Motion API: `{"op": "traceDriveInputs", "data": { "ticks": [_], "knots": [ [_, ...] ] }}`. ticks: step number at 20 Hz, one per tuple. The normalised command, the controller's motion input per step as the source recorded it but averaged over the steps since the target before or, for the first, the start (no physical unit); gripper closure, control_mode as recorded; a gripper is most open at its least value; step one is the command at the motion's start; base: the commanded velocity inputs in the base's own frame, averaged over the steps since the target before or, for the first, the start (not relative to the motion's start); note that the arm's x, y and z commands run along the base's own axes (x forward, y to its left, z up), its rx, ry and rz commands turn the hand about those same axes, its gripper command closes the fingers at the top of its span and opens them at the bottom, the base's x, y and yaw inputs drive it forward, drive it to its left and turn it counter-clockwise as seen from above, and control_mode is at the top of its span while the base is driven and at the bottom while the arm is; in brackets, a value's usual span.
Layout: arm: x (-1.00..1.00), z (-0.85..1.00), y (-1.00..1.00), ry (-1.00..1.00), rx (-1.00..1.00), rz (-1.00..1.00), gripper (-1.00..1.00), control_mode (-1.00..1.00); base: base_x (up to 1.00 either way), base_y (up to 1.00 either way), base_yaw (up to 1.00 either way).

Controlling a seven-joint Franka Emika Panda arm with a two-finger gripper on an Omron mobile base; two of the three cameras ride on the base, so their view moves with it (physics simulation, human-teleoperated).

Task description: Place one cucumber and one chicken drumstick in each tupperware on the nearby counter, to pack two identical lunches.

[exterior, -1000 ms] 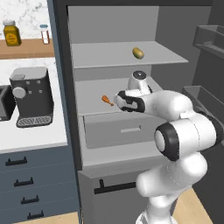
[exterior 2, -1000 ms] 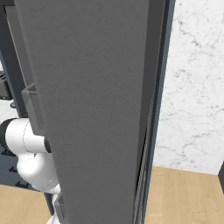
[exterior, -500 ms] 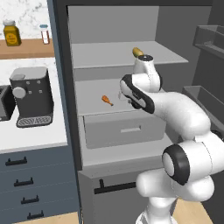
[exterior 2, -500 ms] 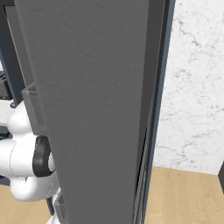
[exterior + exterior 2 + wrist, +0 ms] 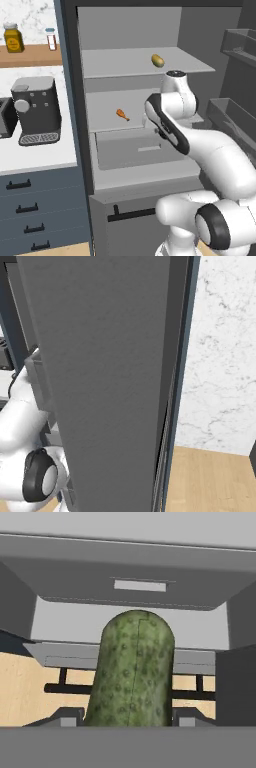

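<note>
1. Green and pebbled, the cucumber (image 5: 132,669) sits between the fingers of the end effector (image 5: 129,718), which is clenched on it; its long axis runs straight out along the hand's own line of sight.
2. Landmark: the closed fridge drawer (image 5: 135,150). In the hand view the drawer lies just beyond the cucumber's rounded tip, so the hand is inside the fridge above it.
3. One chicken drumstick (image 5: 121,114), orange-brown, lies on the shelf just above and behind the drawer, towards its left side, apart from the arm.
4. A yellowish item (image 5: 157,60) rests on the shelf higher still above the drawer.
5. A coffee machine (image 5: 36,110) stands on the table left of the drawer.
6. Judgement: the coming move is to draw the cucumber back out and carry it to a tupperware; I cannot tell where those stand.
</note>
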Motion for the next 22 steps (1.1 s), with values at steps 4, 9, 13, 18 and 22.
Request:
{"op": "traceDriveInputs", "data": {
  "ticks": [4,9,13,18,22],
  "knots": [
    [-0.54,0.00,0.00,0.00,0.00,0.00,1.00,-1.00,0.00,0.00,0.00],
    [-0.25,0.00,0.00,0.00,0.00,0.00,1.00,-1.00,0.00,0.00,0.00],
    [-0.28,0.00,0.00,0.00,0.00,0.00,1.00,-1.00,0.00,0.00,0.00],
    [0.00,0.00,0.00,0.00,0.00,0.00,1.00,1.00,-0.71,0.10,0.05],
    [0.00,0.00,0.00,0.00,0.00,0.00,1.00,1.00,-0.62,0.42,0.29]
  ]
}}
